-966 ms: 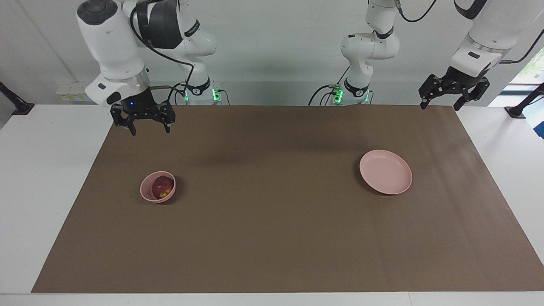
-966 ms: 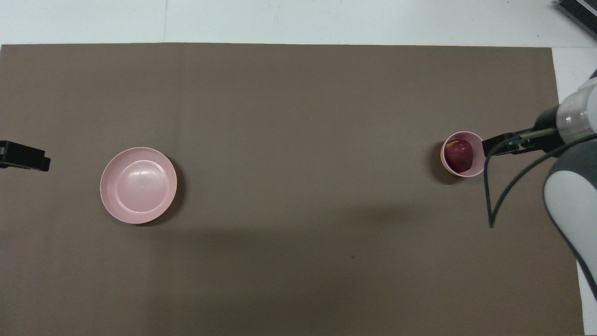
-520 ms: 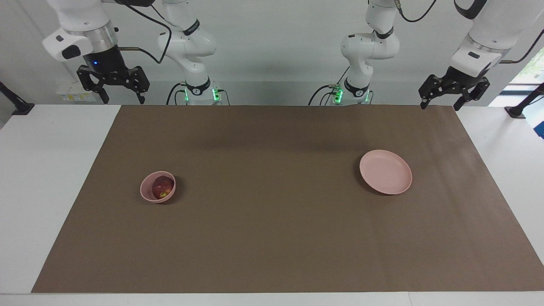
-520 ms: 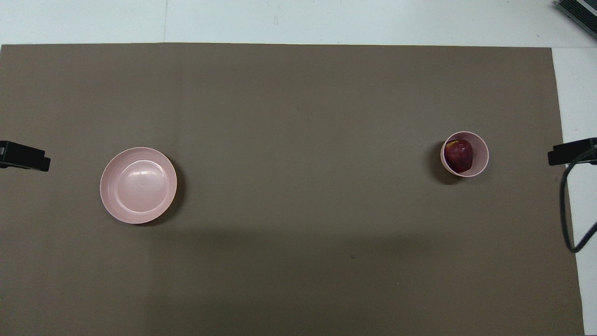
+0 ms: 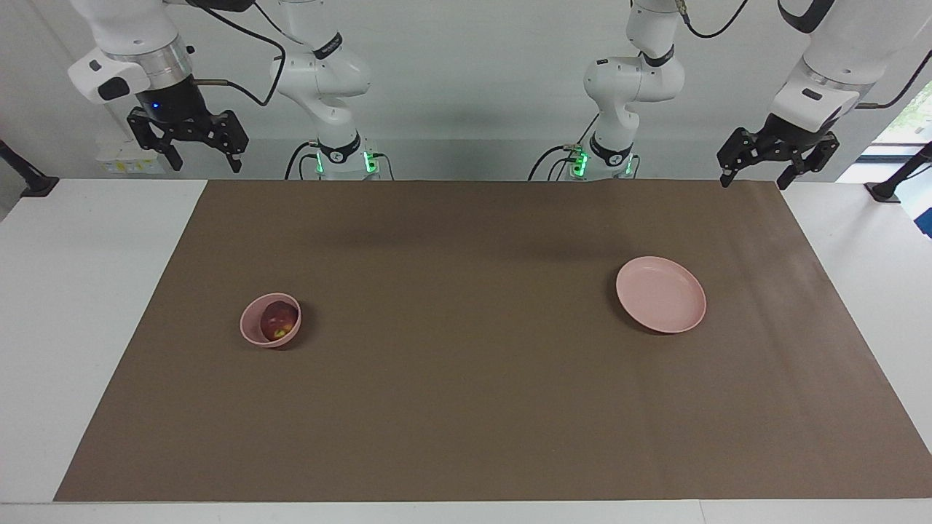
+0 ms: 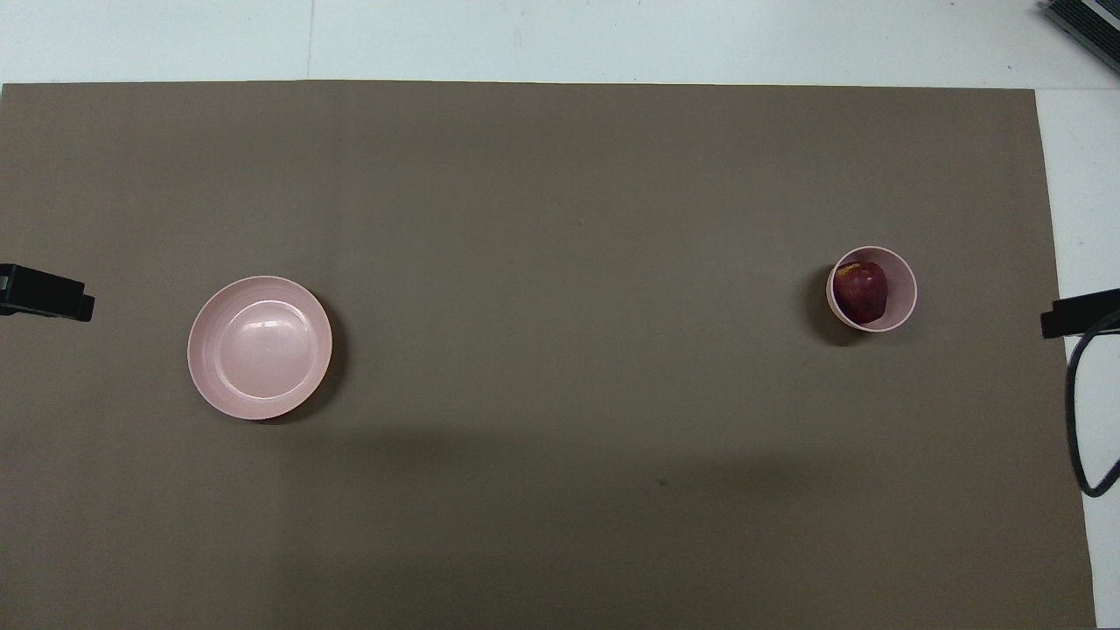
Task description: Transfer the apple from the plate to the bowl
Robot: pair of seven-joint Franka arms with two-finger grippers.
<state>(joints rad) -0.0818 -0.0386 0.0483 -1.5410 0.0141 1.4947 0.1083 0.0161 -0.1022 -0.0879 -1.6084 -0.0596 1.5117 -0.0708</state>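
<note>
From my seat the job looks finished: the apple [image 5: 279, 321] sits inside the bowl [image 5: 251, 327], well apart from the bare plate [image 5: 661, 294]. My right gripper [image 5: 187, 140] and left gripper [image 5: 776, 156] hang wide, empty, high above the bowl's table.

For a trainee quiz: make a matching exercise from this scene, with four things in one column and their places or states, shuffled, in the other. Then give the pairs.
Column one:
1. apple
2. plate
3. bowl
4. right pincer

Column two:
A. bare, on the brown mat toward the left arm's end
B. open, raised, holding nothing
C. lying inside the bowl
D. on the mat toward the right arm's end, with fruit in it

Pairs: 1-C, 2-A, 3-D, 4-B
</note>
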